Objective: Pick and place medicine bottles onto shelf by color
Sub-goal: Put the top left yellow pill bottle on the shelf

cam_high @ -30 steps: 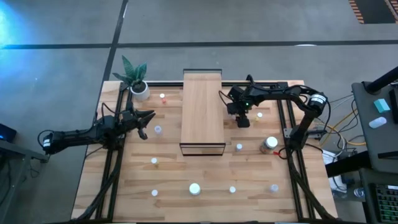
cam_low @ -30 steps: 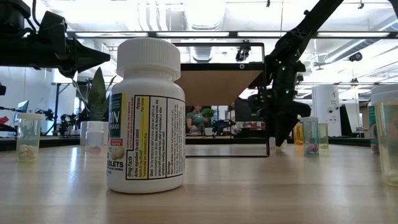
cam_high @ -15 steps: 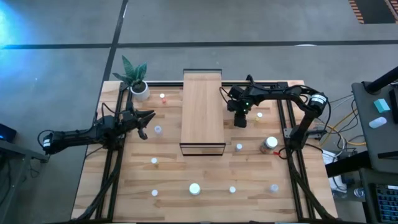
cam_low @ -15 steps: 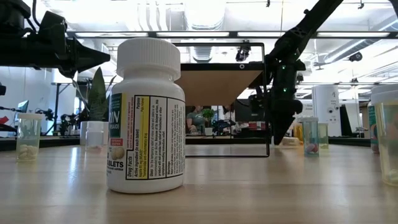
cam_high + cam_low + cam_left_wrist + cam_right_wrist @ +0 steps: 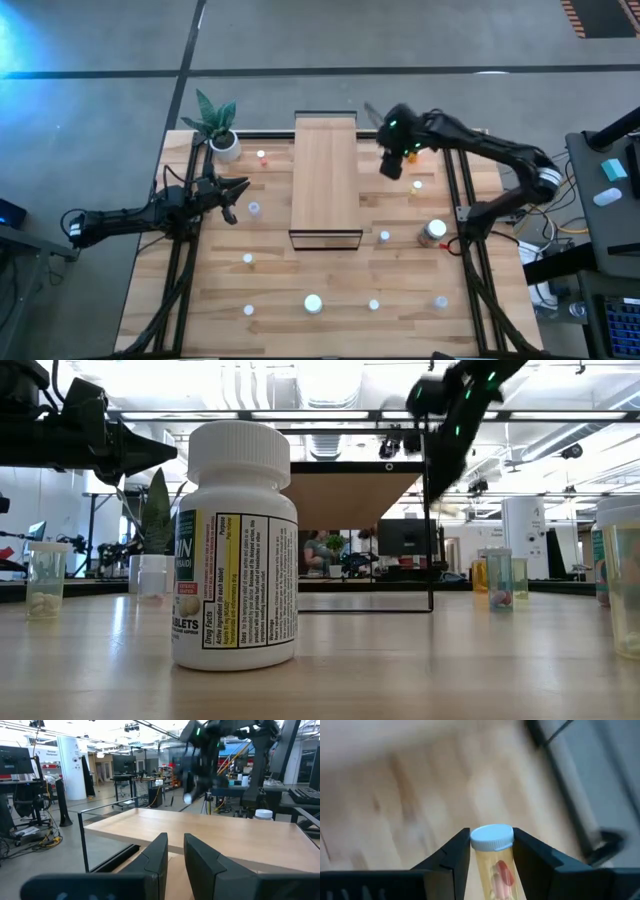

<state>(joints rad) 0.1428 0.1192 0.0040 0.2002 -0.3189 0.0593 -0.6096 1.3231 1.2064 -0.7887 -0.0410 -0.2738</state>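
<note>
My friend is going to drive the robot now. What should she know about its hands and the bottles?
Right hand: shut on a clear bottle with a white cap and red pills, lifted in the air beside the far right end of the shelf.
Left hand: waits left of the shelf, nothing seen in it.
Done: nothing stands on the shelf top yet.
Left: set this bottle on the shelf, then sort the others scattered on the table, such as the big white bottle at the front and the amber jar on the right.
</note>
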